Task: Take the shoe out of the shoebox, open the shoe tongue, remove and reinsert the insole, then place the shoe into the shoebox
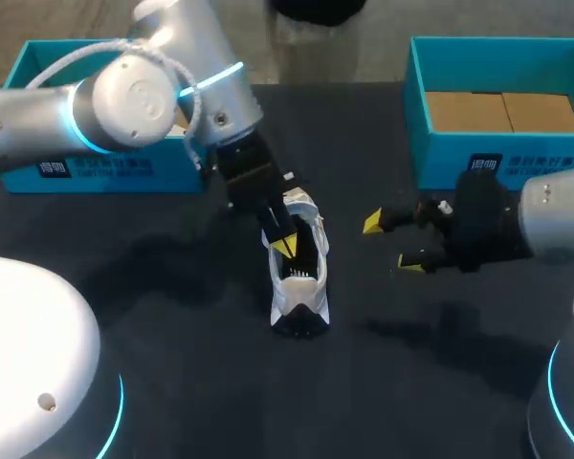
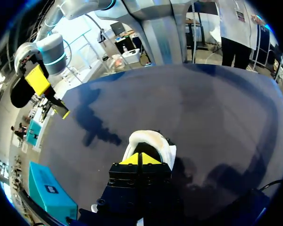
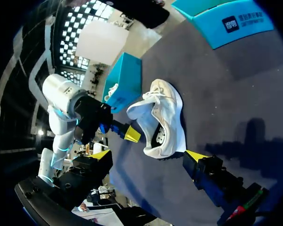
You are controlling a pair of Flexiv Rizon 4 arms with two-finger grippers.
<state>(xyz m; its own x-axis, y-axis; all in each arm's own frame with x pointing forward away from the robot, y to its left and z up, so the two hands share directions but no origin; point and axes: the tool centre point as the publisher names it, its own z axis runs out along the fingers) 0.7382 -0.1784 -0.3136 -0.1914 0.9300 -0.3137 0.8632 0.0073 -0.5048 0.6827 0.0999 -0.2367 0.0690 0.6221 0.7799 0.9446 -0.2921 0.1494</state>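
1. Shoe (image 1: 298, 277): white w/ dark heel, upright on dark table (image 1: 172, 382), approx mid-table, outside both boxes. Heel end nearest, toe end farther back.
2. L gripper (image 1: 285, 246): right at shoe's opening, reaching in from far-L side of shoe. Yellow fingertips (image 2: 148, 160) pressed together, no gap showing in L wrist view. Can't tell if any thin part of shoe is caught btw them. White rim of shoe just ahead of the tips in that view.
3. R gripper (image 1: 394, 242): to R of shoe, near it but apart, not touching. Fingers (image 1: 374, 223) spread wide, nothing btw them, pointing toward shoe's side. In R wrist view, shoe lies ahead of the spread fingers w/ laces at its far end.
4. L box (image 1: 86, 172): blue, well beyond shoe to far L, partly hidden behind L arm (image 1: 153, 86).
5. R box (image 1: 440, 158): blue, open-topped, well beyond shoe to far R. Brown cardboard (image 1: 502, 110) on its floor.
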